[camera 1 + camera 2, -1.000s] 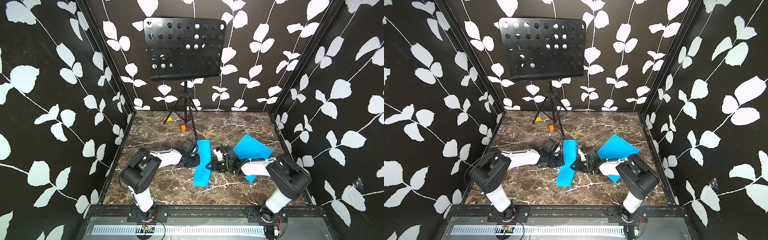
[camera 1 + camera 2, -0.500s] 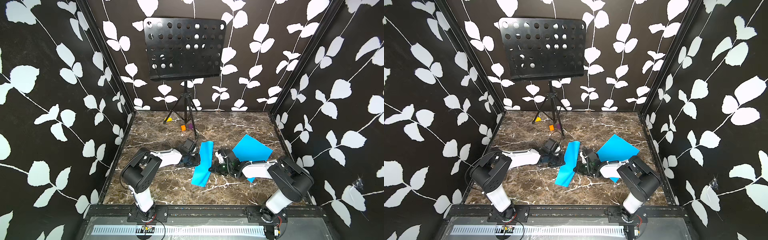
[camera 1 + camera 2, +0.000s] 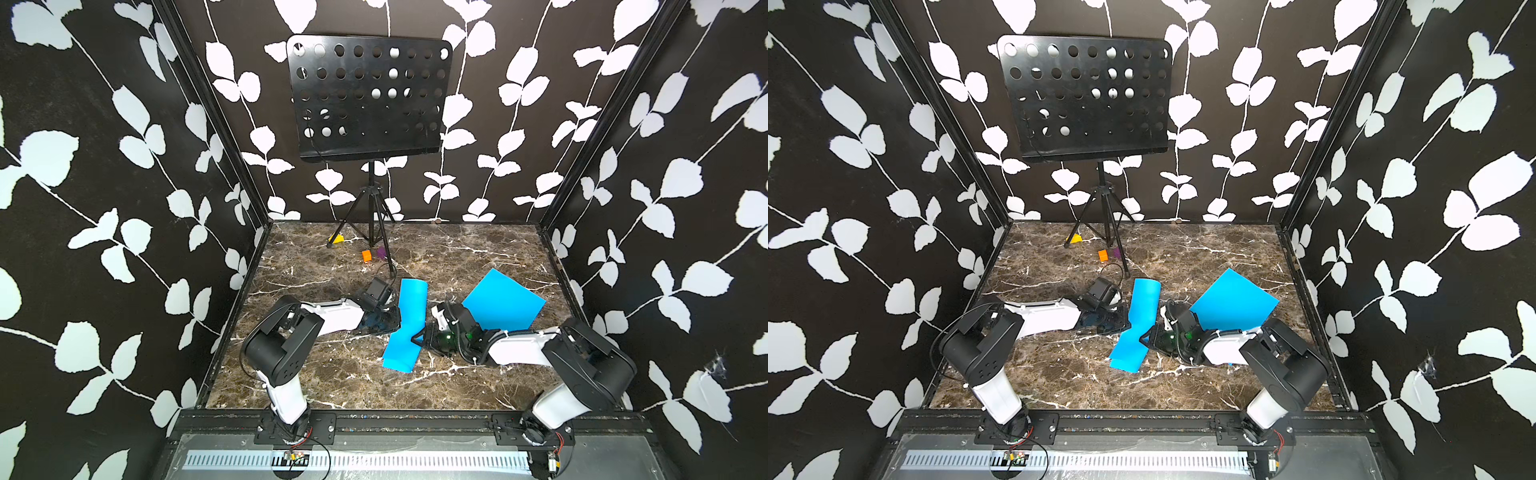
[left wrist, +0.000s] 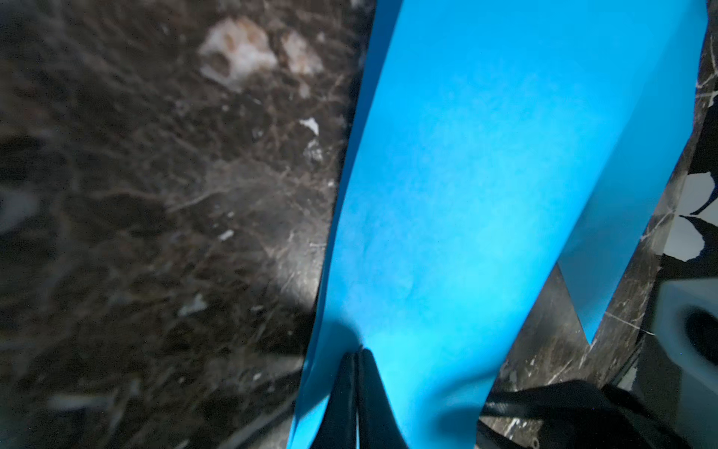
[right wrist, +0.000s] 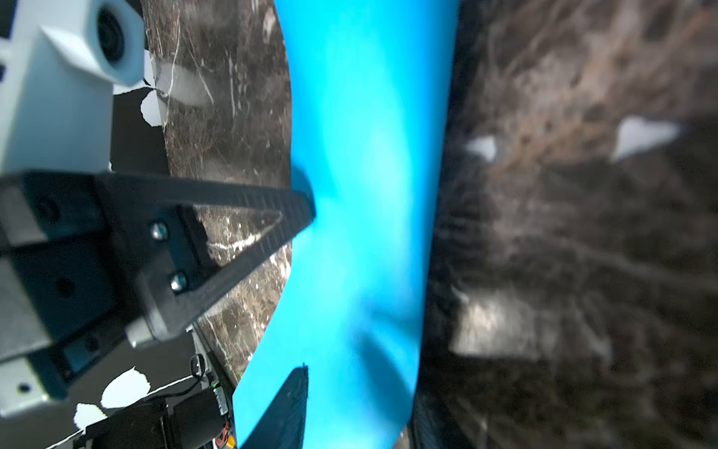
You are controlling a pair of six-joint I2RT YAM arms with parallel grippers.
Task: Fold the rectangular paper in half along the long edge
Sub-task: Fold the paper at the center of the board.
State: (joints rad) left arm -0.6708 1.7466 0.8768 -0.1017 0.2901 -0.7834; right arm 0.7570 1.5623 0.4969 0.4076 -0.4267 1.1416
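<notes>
Two tools flank the bent blue paper (image 3: pixel 409 320): left tool (image 4: pixel 355 355) closed, right tool (image 5: pixel 307 283) parted, both touching it.

Matt paper (image 3: pixel 409 320) (smooth) on glossy marble table (image 3: pixel 332 386).

Black leaf-patterned walls (image 3: pixel 124 174), brown marble floor (image 3: pixel 332 382), music stand (image 3: pixel 365 95)

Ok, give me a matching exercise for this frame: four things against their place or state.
1. orange cube
2. wide blue sheet
3. narrow blue paper
4. left tool

A. shut
B. curled at its far end
C. lying flat
D. by the legs of the music stand

Pairs: 1-D, 2-C, 3-B, 4-A.
</notes>
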